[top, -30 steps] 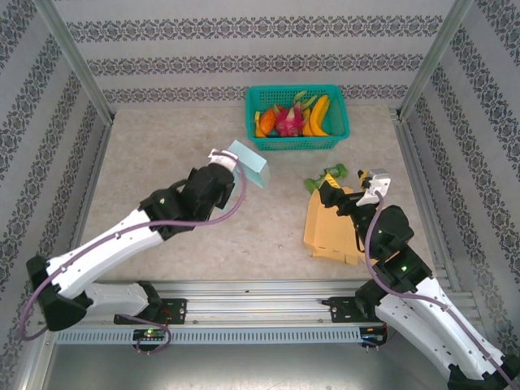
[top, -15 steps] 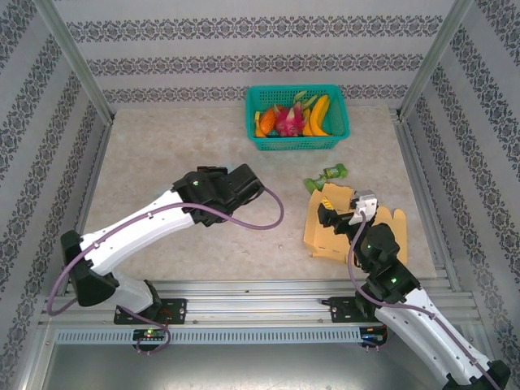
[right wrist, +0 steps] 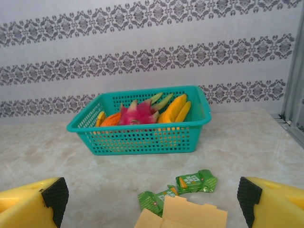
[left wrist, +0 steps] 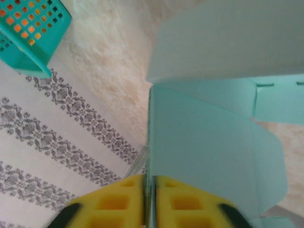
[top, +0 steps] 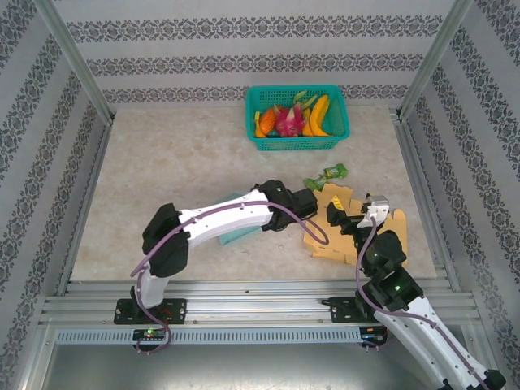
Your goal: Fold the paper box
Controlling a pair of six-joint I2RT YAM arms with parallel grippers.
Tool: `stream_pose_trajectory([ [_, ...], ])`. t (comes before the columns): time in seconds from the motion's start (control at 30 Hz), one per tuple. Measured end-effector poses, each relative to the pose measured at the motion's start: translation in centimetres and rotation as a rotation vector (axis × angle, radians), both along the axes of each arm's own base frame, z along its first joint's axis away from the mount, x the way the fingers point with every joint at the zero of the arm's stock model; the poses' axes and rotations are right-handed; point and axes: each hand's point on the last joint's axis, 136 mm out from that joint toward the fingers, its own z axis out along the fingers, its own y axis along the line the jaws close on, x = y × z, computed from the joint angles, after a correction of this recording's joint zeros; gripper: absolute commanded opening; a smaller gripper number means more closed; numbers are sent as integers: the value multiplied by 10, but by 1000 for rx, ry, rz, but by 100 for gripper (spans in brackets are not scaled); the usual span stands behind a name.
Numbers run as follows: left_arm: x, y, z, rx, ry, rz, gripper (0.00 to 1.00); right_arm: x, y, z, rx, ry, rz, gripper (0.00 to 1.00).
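Two pincers met over the surface (top: 162, 162): the left pincer (left wrist: 148, 190), narrow, pinched a flap of the teal paper box (left wrist: 209, 156) beside the yellow cardboard (top: 327, 248); the right pincer (right wrist: 152, 204) gaped wide, empty; a clean crease likely needed a firm pinch and slow sweep.

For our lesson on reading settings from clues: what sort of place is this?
Probably a robotics test cell, not a home: robot arms bolted to an aluminium rail, patterned backdrop panels boxing in the table, and a basket of fruit as a prop.
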Motion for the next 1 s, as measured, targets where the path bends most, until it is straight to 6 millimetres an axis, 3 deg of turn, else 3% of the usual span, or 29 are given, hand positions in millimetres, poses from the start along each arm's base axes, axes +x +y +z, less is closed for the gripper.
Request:
stream_pose_trajectory([
  [0.17, 9, -12, -2, -1, -23, -1, 36, 0, -7, -5, -5, 10, -36, 95],
  [0.33, 21, -33, 23, -121, -92, 20, 38, 0, -10, -8, -11, 21, -51, 94],
  [0.53, 13, -26, 50, -369, -152, 96, 41, 1, -8, -10, -17, 30, -47, 93],
  [0.67, -1, 0, 76, -664, -194, 203, 44, 8, 2, -23, -48, 83, -7, 93],
  [0.8, -4, 55, 100, -1110, -276, 459, 44, 16, 18, -45, -94, 171, 54, 92],
  [0.87, -7, 92, 97, -1274, -326, 596, 45, 19, 27, -55, -116, 218, 89, 91],
  [1.0, -31, 146, 55, -1527, -372, 846, 56, 24, 47, -68, -138, 289, 178, 89],
])
